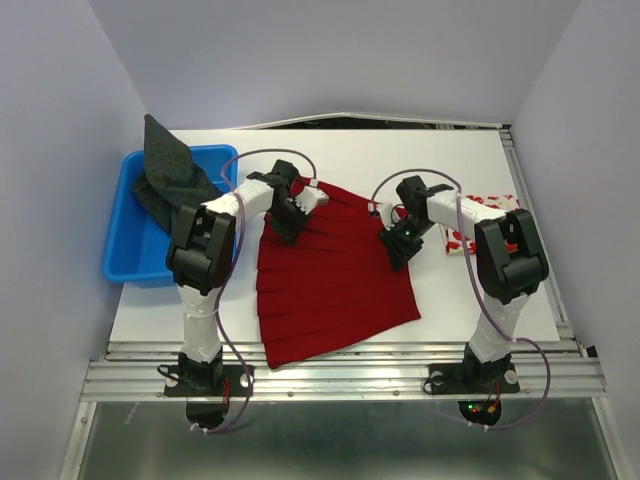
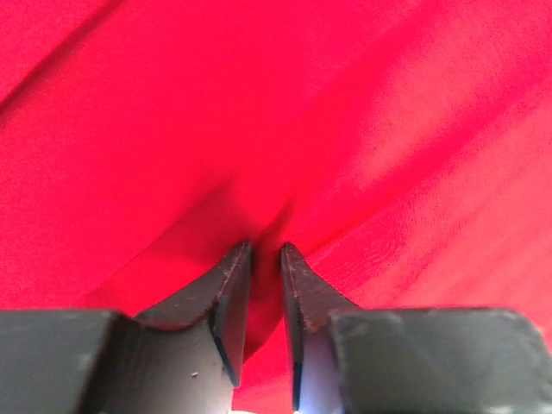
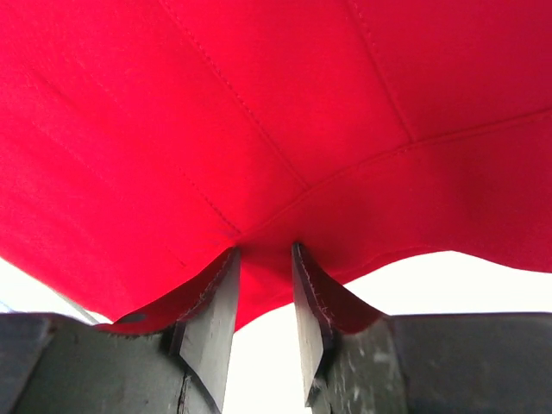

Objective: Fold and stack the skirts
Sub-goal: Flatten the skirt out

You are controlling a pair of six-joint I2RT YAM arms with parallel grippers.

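Deep-red pleated skirt [image 1: 330, 280] lay spread mid-table, left gripper [image 1: 290, 215] part open over it at eleven o'clock, right gripper [image 1: 395, 245] likewise at two; the right arm [image 1: 500, 250] half hid the floral skirt [image 1: 505, 203].

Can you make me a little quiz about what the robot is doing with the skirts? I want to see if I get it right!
1. Pick one. What do the left gripper and the right gripper both pinch?
A. a yellow sponge
B. the deep-red pleated cloth skirt
C. nothing

2. True or false: the dark grey cloth skirt lies partly in the blue plastic bin.

3. Fill the gap: the white cloth skirt with red flower print lies on the table beside the ___ arm.

Key: 1 C; 2 true; 3 right.
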